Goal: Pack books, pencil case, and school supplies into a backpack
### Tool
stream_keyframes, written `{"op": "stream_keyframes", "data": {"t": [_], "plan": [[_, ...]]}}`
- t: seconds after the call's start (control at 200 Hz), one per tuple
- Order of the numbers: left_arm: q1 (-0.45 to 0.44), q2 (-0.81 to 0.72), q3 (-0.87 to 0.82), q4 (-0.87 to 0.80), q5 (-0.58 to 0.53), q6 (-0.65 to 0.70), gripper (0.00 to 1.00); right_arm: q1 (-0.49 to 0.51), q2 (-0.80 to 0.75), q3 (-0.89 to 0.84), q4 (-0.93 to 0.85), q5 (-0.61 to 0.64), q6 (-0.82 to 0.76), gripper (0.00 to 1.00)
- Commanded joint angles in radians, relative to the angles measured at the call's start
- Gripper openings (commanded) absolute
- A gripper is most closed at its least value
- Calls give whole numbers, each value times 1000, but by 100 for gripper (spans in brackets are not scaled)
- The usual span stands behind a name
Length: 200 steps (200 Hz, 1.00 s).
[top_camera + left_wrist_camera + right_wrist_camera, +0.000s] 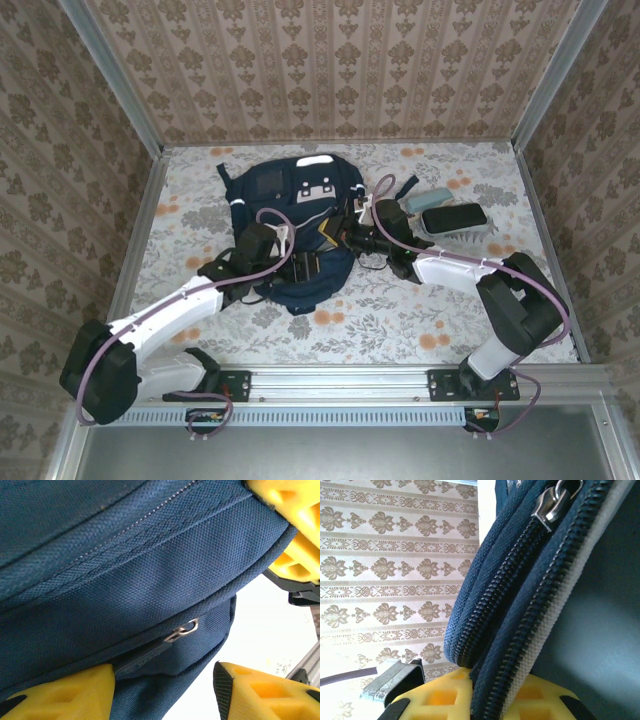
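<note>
**Two robot arms at a navy backpack on a flowered table**

Seen from above, two white-and-black arms stretch from a rail at the near edge of the table toward a navy backpack lying flat at the table's middle. The left gripper sits on the backpack's left side. Its wrist camera shows the yellow fingers released and standing apart, with navy fabric and a small metal zip pull just above the gap.

The right gripper meets the backpack's right edge and is clenched on it. Close up, the bag's dark zipper track runs across a yellow finger, with a silver slider higher up.

Between the grippers shows a small orange-brown patch, too small to identify. Farther right, apart from the bag, a black pencil case and a grey-blue pouch lie side by side. Patterned walls enclose the table.
</note>
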Motion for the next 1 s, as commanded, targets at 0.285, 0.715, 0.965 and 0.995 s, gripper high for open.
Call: {"op": "stream_keyframes", "data": {"t": [0.285,0.715,0.965,0.995], "plan": [[5,-37,-41,123,57,-19,41,21,-15,60,73,-27,-17,14],[8,-13,-8,21,-35,27,8,21,-30,57,31,-6,-38,13],[9,-39,1,-164,-232,105,0,0,-106,28,-31,53,-94,6],[10,-39,1,-183,-251,111,0,-3,-118,22,-43,61,-99,5]]}}
